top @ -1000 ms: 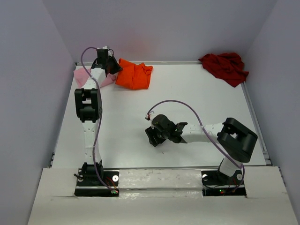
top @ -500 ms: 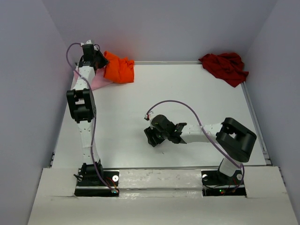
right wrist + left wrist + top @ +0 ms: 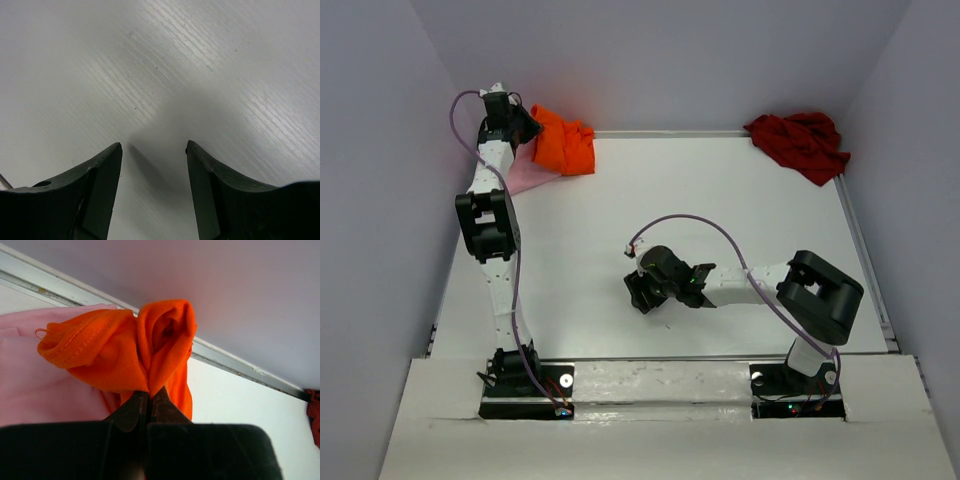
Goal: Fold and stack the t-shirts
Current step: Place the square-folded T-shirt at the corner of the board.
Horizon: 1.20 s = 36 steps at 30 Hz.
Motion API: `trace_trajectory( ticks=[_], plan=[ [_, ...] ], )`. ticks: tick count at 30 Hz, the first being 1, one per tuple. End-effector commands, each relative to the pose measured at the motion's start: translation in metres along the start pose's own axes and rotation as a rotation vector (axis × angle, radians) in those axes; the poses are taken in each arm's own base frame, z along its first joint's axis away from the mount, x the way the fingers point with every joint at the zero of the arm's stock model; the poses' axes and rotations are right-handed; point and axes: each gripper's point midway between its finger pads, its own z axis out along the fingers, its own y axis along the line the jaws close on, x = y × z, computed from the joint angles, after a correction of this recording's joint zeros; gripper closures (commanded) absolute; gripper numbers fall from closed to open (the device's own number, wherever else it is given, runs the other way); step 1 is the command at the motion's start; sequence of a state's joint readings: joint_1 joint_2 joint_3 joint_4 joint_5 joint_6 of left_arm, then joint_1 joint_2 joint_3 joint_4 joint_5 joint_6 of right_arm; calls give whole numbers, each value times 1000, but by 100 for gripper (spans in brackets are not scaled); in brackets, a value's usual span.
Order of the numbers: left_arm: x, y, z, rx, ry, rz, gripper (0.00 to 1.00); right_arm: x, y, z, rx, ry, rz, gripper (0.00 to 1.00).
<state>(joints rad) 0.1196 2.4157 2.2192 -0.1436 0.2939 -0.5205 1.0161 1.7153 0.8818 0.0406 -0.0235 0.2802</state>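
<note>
The left arm is stretching toward the top view's upper left corner, its gripper (image 3: 150, 391) pinching the folded orange t-shirt (image 3: 120, 357) (creased, hanging in folds) over the pink t-shirt (image 3: 40, 385). The right gripper (image 3: 154, 147) is hovering at centre, fingers apart. The dark red t-shirt (image 3: 800, 142) is lying crumpled upper right.

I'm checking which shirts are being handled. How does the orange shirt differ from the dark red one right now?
The orange shirt is pinched in the shut left gripper at the far left corner; the red shirt lies untouched at the far right corner. The orange shirt is held against the pink shirt; the red shirt lies alone. The red shirt is crumpled, the orange one folded.
</note>
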Motion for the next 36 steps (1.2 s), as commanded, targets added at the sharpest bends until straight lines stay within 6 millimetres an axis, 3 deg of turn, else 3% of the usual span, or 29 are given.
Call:
trace_trajectory(
  ticks=[1,9,22,30,36],
  plan=[
    [-82,-73,-51,169,-185,31,100,31,4,8,-22,91,-7,40],
    [-92,-88,-63,197,-209,18,100,33,4,11,-26,99,-8,40],
    [-108,-84,-96,89,-247,76,100,35,6,13,-38,109,-13,41],
    [-100,-74,-103,56,-233,79,100,37,5,14,-35,113,-17,41],
    [-82,-52,-105,1,-210,77,100,37,4,15,-32,118,-22,41]
  ],
)
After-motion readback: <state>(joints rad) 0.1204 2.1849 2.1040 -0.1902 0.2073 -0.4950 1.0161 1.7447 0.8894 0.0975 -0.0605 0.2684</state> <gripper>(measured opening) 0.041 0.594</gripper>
